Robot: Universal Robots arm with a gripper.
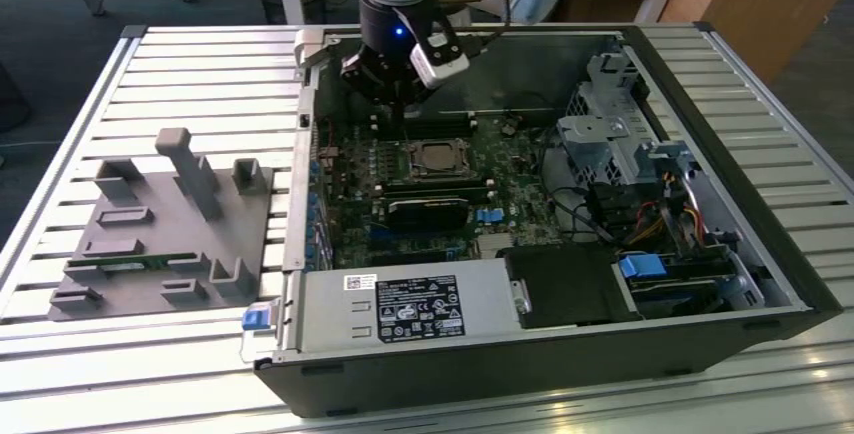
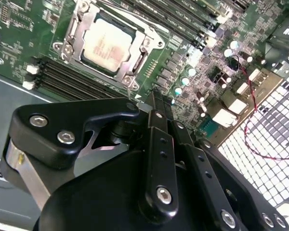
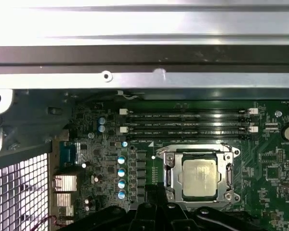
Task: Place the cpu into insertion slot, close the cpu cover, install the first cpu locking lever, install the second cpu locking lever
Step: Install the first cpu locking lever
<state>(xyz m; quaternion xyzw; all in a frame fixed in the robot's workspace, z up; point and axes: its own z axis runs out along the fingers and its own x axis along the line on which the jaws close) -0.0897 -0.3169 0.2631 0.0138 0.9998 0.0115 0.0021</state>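
- The claw (image 2: 152, 102) has its fingers pressed together, with nothing seen between them; in the exterior view it hangs over the far edge of the motherboard (image 1: 400, 194).
- Just beside it, the cpu (image 3: 199, 179) lies flat in the insertion slot (image 3: 179, 168), its pale metal face upward.
- The cpu cover (image 3: 200, 154) is down around the cpu.
- Long black memory slots (image 3: 188, 122) run alongside the socket.
- The open computer case (image 1: 534, 364) rests on the slatted desk (image 1: 200, 74), with a grey fixture (image 1: 160, 224) toward the exterior view's left.
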